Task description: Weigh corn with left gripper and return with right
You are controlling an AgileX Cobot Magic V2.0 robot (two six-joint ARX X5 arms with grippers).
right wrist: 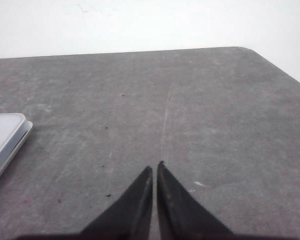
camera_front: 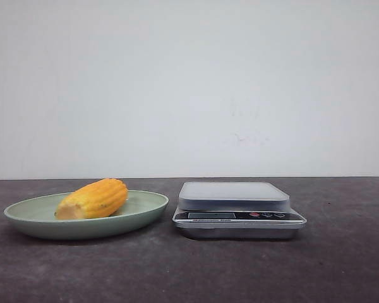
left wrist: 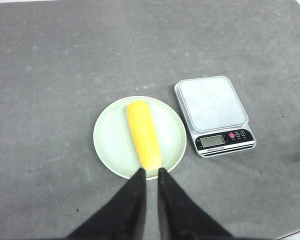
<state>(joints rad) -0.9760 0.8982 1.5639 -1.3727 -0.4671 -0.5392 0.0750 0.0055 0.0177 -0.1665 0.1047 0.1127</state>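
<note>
Corn (left wrist: 144,134) lies on plate (left wrist: 110,150), scale (left wrist: 210,104) beside | both pincers nearly closed, empty — left (left wrist: 151,172) high above | I'd open wide, descend — grip cob crosswise, mid-length.

The front camera sits low, near counter (camera_front: 341,265) level, facing a pale wall with the plate (camera_front: 25,218) and kitchen scale (camera_front: 234,196) side-on and close. The left wrist camera looks steeply down from high above, taking in plate, scale and its tool (left wrist: 151,172). The right wrist camera looks forward, low across the counter toward its far corner, catching only the scale's edge. All three views share the scale.
</note>
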